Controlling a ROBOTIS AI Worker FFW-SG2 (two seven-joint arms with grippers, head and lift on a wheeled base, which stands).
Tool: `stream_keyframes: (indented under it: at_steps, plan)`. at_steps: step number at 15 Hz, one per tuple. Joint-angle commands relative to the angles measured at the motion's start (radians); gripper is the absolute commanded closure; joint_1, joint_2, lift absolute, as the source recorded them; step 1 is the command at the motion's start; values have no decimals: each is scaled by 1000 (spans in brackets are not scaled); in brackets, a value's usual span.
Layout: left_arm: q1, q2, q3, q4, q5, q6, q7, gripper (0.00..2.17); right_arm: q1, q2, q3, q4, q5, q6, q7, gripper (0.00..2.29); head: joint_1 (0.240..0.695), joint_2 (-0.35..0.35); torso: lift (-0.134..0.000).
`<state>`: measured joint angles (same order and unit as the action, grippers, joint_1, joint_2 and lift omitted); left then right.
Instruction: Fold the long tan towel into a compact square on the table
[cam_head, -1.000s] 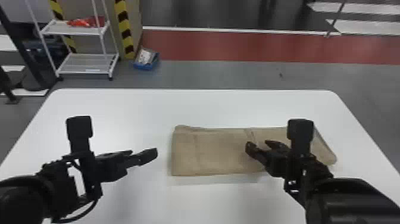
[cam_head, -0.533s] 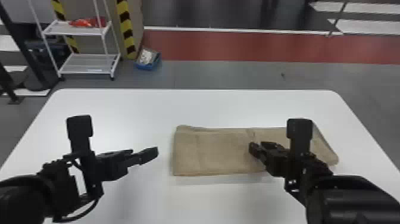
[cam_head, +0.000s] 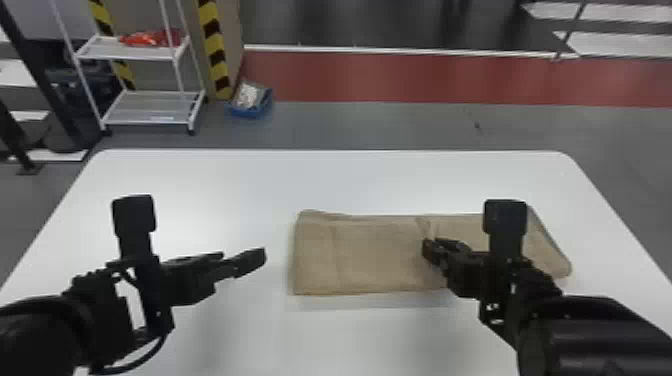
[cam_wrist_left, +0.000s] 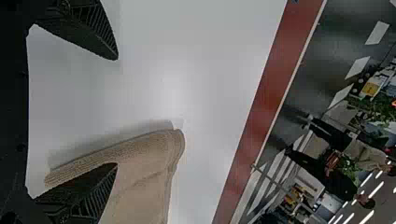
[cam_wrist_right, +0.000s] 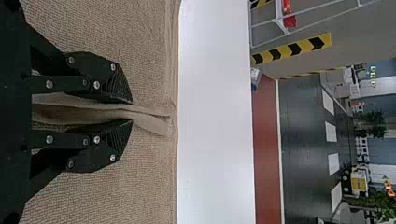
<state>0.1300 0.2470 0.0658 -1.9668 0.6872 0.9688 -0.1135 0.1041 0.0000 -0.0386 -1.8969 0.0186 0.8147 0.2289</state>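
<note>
The tan towel (cam_head: 370, 255) lies flat and long across the table, right of its middle. My right gripper (cam_head: 434, 250) is over the towel's middle; in the right wrist view my right gripper (cam_wrist_right: 132, 110) is shut on a raised pinch of cloth (cam_wrist_right: 149, 114). Left of the towel's left end, apart from it in the head view, is my left gripper (cam_head: 252, 260). The left wrist view has my left gripper (cam_wrist_left: 116, 112) with fingers wide apart, nothing held, and the towel's end (cam_wrist_left: 144, 172) behind the lower finger.
The white table (cam_head: 300, 180) extends on all sides of the towel. Past its far edge, on the floor, stand a white wire shelf (cam_head: 145, 107) with red items and a blue bin (cam_head: 250, 107).
My right gripper's fingers have closed, gathering cloth at the towel's middle. The left arm has stayed where it was.
</note>
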Motion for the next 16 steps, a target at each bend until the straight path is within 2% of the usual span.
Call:
stream_keyframes:
  at_steps: [1, 4, 8, 11, 13, 16]
  plan:
    - [3, 0, 3, -3, 2, 0, 0, 80, 6, 1, -1, -5, -9, -2, 4, 944, 695, -37, -125]
    - [5, 0, 0, -11, 3, 0, 0, 80, 29, 1, -3, -44, -28, -15, 7, 940, 695, -33, -125]
    - [7, -2, 11, -11, 0, -12, 14, 83, 85, 1, -18, -153, -94, -150, 64, 944, 695, -24, -125]
    - [31, 0, 31, -26, 0, -12, 14, 80, 85, 1, -115, -199, -187, -171, 76, 974, 695, -7, -125]
    - [37, 0, 37, -27, 0, -12, 12, 80, 85, 1, -201, -197, -253, -162, 83, 1055, 695, -29, -125]
    - [40, -3, 32, -27, -3, -12, 14, 80, 117, 1, -248, -136, -264, -202, 118, 1055, 695, -80, -125]
